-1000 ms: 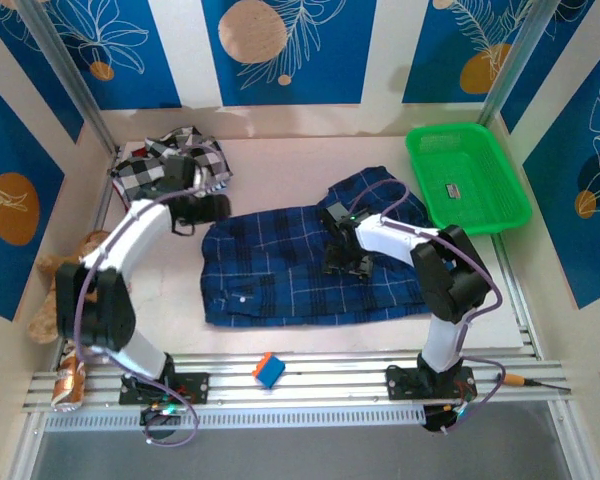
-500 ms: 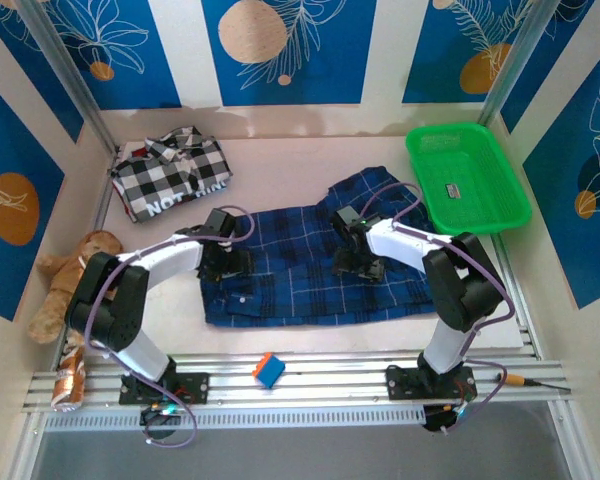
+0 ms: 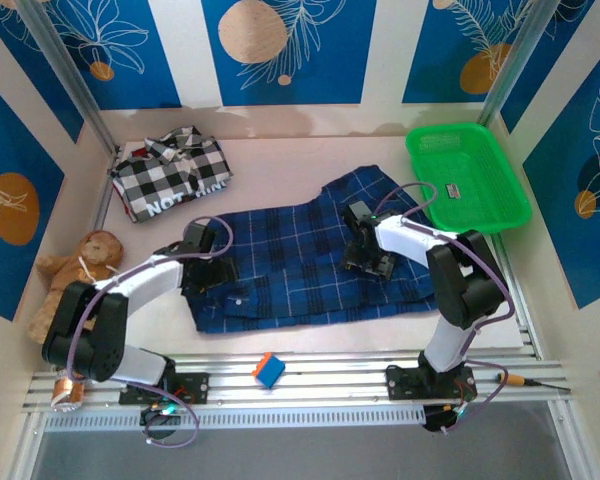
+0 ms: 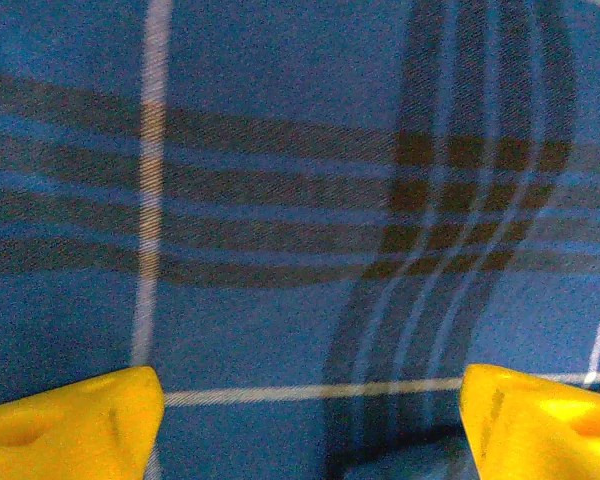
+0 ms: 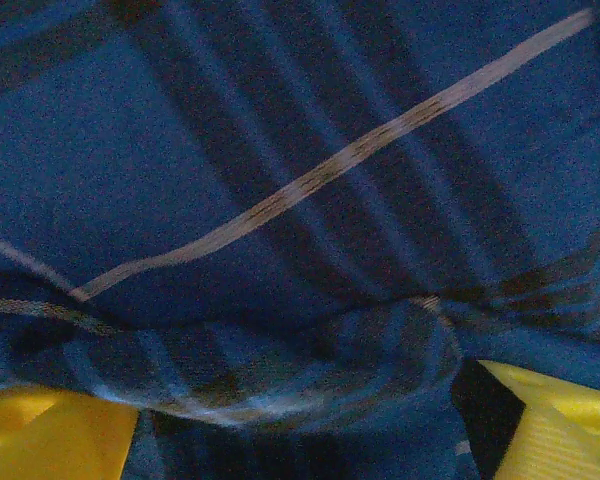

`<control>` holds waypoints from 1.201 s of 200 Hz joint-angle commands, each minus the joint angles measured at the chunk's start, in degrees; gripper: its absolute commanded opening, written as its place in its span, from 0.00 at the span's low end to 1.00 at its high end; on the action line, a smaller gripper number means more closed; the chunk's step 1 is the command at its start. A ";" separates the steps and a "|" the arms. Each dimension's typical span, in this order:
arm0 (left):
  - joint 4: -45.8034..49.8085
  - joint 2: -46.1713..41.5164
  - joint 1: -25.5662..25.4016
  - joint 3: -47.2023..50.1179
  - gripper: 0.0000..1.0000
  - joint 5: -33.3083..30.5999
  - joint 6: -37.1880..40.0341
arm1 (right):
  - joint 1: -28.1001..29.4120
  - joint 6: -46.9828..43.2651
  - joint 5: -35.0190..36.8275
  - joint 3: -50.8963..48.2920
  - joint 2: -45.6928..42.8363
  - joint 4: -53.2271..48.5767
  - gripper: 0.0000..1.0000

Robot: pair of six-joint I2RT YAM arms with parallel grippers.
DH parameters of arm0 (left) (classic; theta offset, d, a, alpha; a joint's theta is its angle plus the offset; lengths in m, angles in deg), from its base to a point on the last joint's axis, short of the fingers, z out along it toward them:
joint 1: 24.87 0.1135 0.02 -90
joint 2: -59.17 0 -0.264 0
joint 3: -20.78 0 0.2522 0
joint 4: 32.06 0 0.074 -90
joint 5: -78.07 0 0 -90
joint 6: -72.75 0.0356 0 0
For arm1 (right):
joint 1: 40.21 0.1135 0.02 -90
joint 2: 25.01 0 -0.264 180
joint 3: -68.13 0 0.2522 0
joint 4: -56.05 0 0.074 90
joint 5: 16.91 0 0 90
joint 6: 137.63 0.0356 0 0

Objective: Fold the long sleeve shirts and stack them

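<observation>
Blue plaid shirt point(image 3: 290, 268), checked shirt point(image 3: 168, 176) w/ "NOT"

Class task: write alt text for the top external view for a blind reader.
A dark blue plaid shirt lies spread centrally, the left gripper and right gripper low over it. Behind sit a crumpled checked shirt and a green basket; a teddy bear lies left.

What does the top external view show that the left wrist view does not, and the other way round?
Top external adds: the black-and-white checked shirt at the far left, the green basket, the teddy bear and a blue block at the near edge. Left wrist adds: its yellow fingers spread wide, close over the weave and thin light lines. Both: the dark blue plaid shirt.
</observation>
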 commanded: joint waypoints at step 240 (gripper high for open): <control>11.21 40.34 1.69 -56.45 0.58 -11.28 14.68 | -15.83 -19.23 -23.64 26.65 8.51 -3.23 0.87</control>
